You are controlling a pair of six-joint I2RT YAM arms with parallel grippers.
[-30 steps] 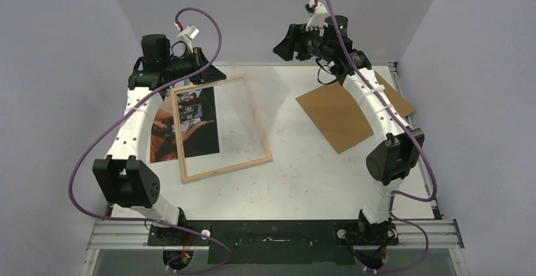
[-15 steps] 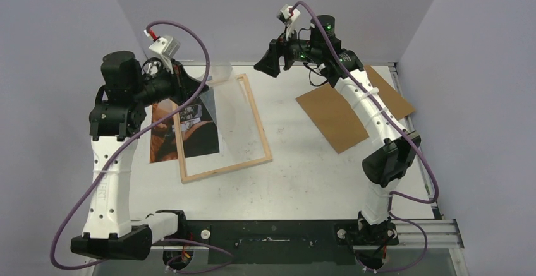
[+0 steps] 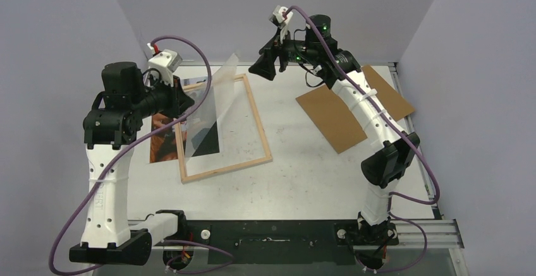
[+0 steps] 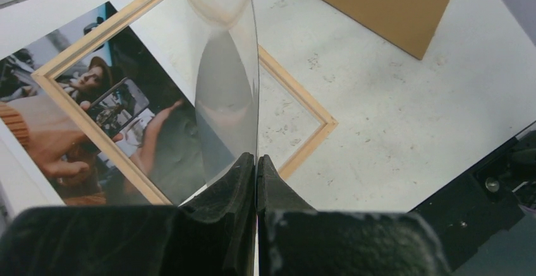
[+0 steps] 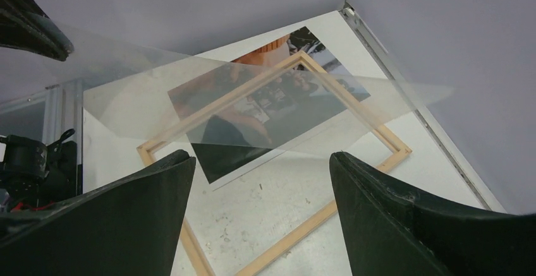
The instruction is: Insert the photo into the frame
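Photo (image 3: 163, 143) lies partly under the frame (image 3: 227, 169) while the left gripper (image 4: 256, 162) clamps a clear pane (image 4: 224, 80), probably acrylic, tilted above; next, park it, with the right gripper (image 5: 260, 159) spread wide and free.

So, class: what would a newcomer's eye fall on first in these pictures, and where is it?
The clear sheet, pinched by the left gripper and held tilted up over the wooden frame, stands out first. Next comes the dark photo, lying partly under the frame's left side, and the brown backing board at the right.
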